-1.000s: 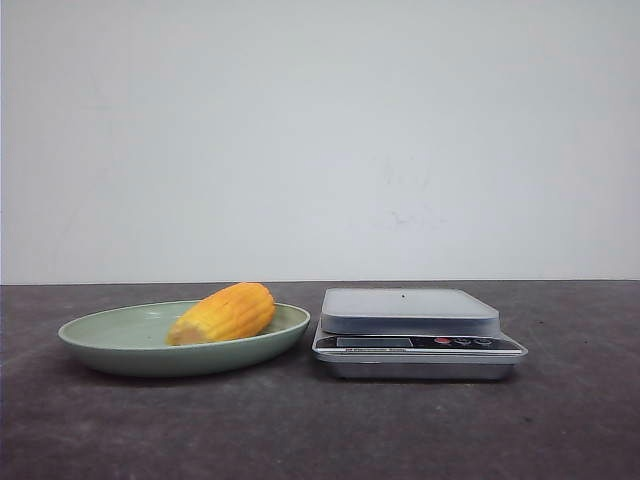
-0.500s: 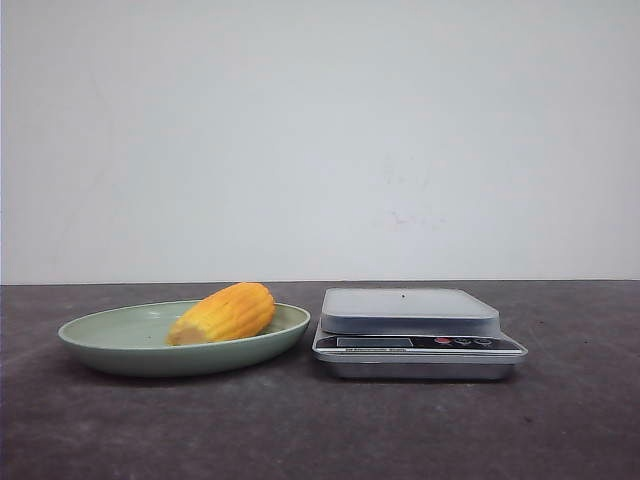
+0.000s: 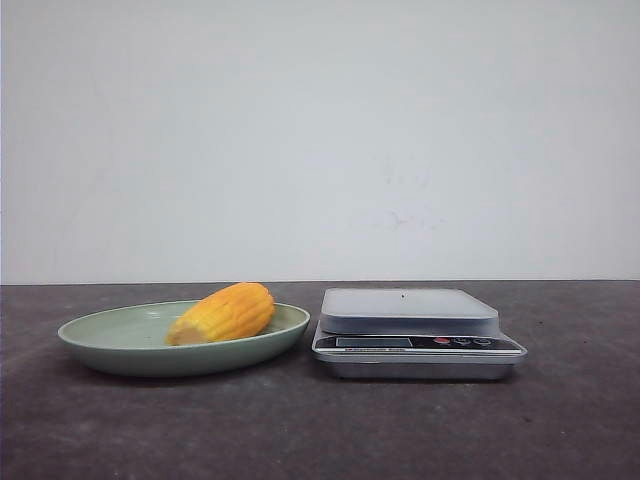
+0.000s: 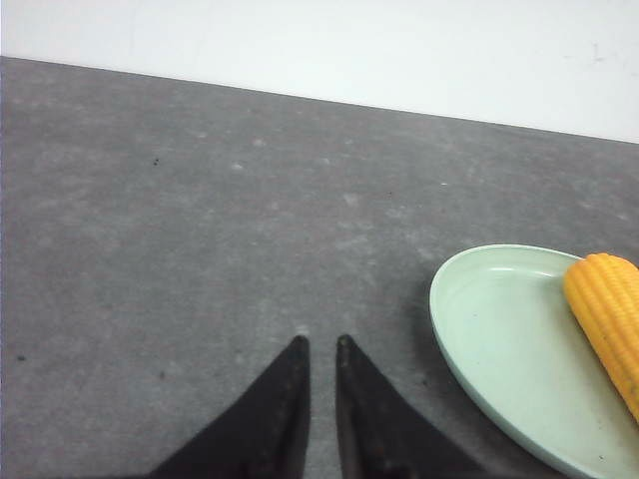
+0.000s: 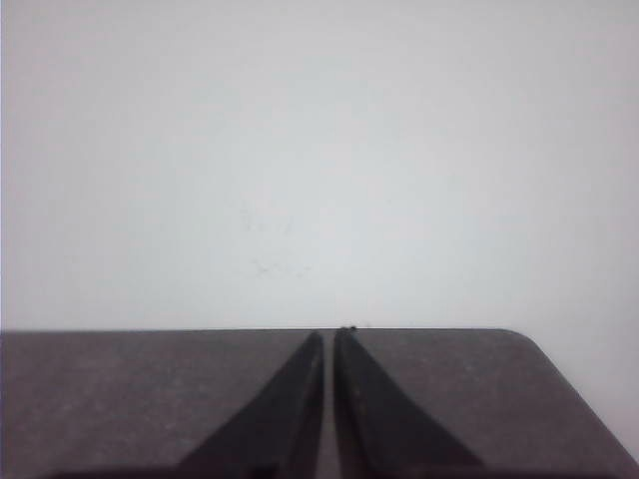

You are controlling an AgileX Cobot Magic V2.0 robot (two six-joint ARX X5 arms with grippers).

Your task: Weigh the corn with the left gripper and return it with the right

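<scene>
The corn, a stubby yellow-orange cob, lies in the green plate on the left of the table. A silver scale stands right of the plate, nothing on its pan. No gripper shows in the front view. In the left wrist view my left gripper is shut with a thin gap, empty, over bare table beside the plate, apart from the corn. In the right wrist view my right gripper is shut and empty, pointing at the table's far edge.
The scale's display and buttons face the front. The dark table ends at a white wall behind. In the right wrist view the table's rounded corner shows near the gripper.
</scene>
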